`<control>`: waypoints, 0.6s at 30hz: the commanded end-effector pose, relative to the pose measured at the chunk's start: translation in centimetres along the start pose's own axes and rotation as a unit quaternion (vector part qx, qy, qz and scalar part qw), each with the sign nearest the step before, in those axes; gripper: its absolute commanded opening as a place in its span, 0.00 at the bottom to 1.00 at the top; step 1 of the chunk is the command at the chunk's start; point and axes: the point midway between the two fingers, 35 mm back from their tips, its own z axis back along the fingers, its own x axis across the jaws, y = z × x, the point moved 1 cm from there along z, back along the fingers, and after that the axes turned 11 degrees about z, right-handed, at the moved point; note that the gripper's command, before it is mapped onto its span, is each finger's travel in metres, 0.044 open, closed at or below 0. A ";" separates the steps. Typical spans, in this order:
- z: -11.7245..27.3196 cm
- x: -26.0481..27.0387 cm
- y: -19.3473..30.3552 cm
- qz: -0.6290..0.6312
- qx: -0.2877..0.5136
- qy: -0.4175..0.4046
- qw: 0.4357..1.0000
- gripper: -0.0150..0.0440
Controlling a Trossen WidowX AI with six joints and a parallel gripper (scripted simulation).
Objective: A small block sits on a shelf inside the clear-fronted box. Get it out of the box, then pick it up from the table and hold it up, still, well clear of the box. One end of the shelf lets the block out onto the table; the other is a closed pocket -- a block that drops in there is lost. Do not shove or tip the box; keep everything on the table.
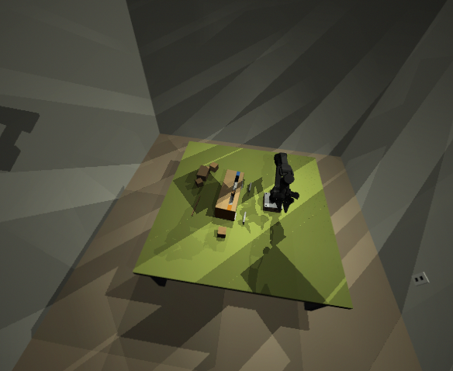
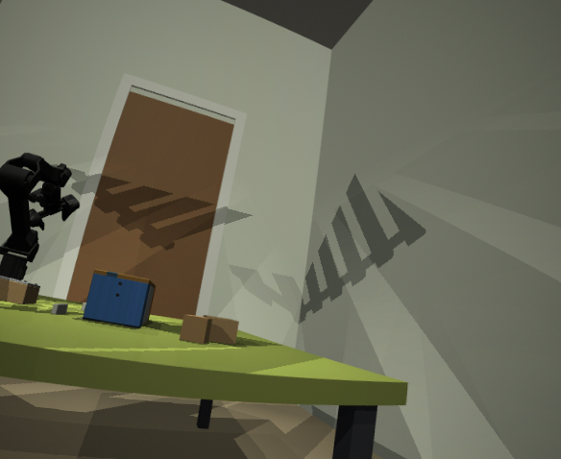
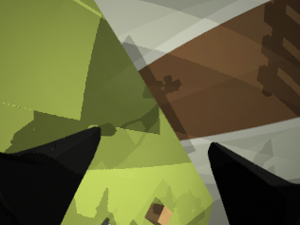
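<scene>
The box stands upright on the green table. It has a tan top and a blue end wall; blue and orange patches mark opposite ends of its top. Its clear front faces the arm's side, and the small block inside cannot be made out. My gripper is open and empty, raised above the table near the arm's base, apart from the box. The box is not in the wrist view.
Several brown blocks stand behind the box. A separate tan cube lies beyond its orange-marked end. Two small grey pieces, one upper and one lower, lie between box and arm base. A thin reddish stick lies behind the box.
</scene>
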 end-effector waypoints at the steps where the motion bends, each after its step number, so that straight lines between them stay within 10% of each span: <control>1: -0.8 -1.0 3.4 -0.158 0.082 -0.013 0.984 0.93; 9: -0.6 -1.9 11.4 -0.485 0.231 0.015 0.843 0.93; 18: 2.9 -1.2 20.1 -0.783 0.326 0.113 0.517 0.93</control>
